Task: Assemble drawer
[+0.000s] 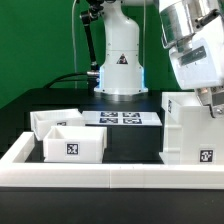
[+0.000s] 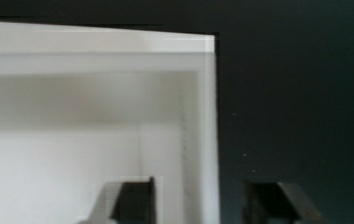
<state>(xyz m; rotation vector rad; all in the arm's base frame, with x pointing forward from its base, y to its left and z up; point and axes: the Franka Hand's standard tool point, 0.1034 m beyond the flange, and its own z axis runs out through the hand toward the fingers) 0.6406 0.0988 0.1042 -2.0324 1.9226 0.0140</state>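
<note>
The tall white housing [image 1: 188, 128] stands at the exterior view's right, with a tag low on its front. Two small open-top trays lie at the left: the front one [image 1: 72, 144] shows a tag, the other [image 1: 52, 121] lies behind it. My gripper [image 1: 212, 102] is down at the housing's top right edge. In the wrist view my gripper [image 2: 200, 198] is open. Its two dark fingers [image 2: 135, 202] straddle the housing's thin side wall [image 2: 197, 120] with a gap on each side. One finger is inside the housing, the other is outside over the black table.
The marker board [image 1: 122, 118] lies flat on the black table behind the trays. The robot base [image 1: 120, 62] stands at the back centre. A low white wall [image 1: 100, 178] borders the table at the front and the left.
</note>
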